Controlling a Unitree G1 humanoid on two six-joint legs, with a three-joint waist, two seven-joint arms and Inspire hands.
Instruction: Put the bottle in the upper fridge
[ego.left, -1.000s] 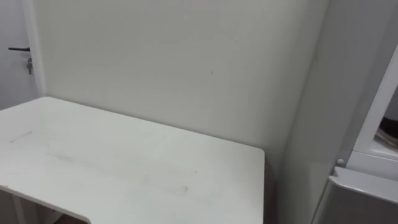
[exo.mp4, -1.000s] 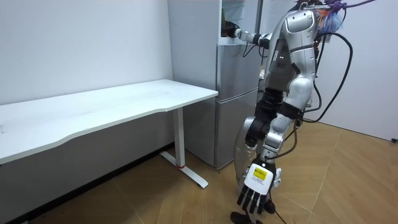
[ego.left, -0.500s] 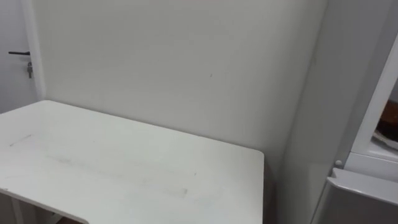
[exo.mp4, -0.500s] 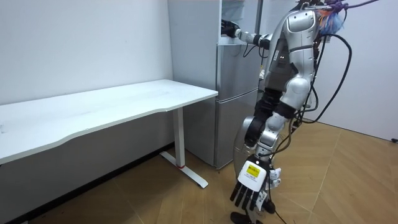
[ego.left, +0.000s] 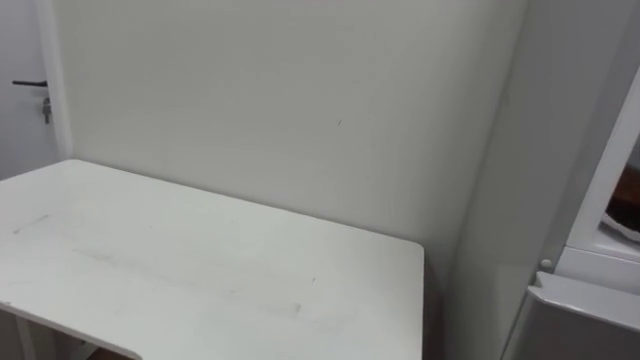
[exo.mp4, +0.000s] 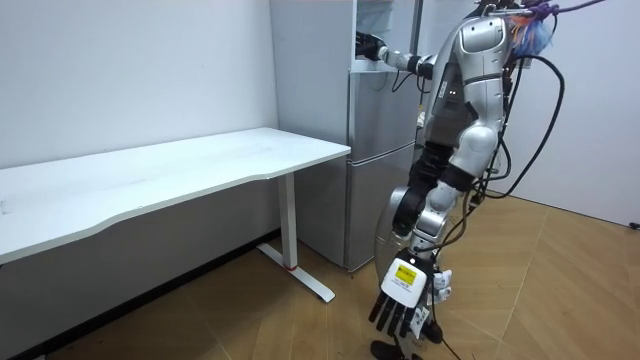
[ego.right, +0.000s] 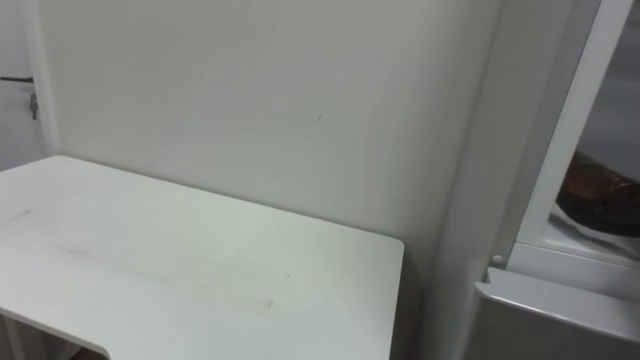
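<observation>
I stand at the grey fridge (exo.mp4: 382, 170), facing the wall. My right arm reaches out to the upper fridge compartment (exo.mp4: 380, 28), and my right hand (exo.mp4: 368, 46) is at its opening. In the right eye view the bottle (ego.right: 598, 200) is a dark shape just inside the compartment, behind the white door frame (ego.right: 560, 130). Whether my right hand holds anything is hidden. My left hand (exo.mp4: 402, 303) hangs low by my leg with its fingers straight and nothing in it.
A long white table (ego.left: 200, 270) stands along the wall to my left, its end close to the fridge's side (ego.left: 500, 200). A door with a dark handle (ego.left: 30, 84) is at the far left. Wooden floor (exo.mp4: 540, 300) lies behind me.
My hanging left arm has swung a little toward the room view's left and my trunk has shifted slightly. The right hand stays at the upper fridge's opening.
</observation>
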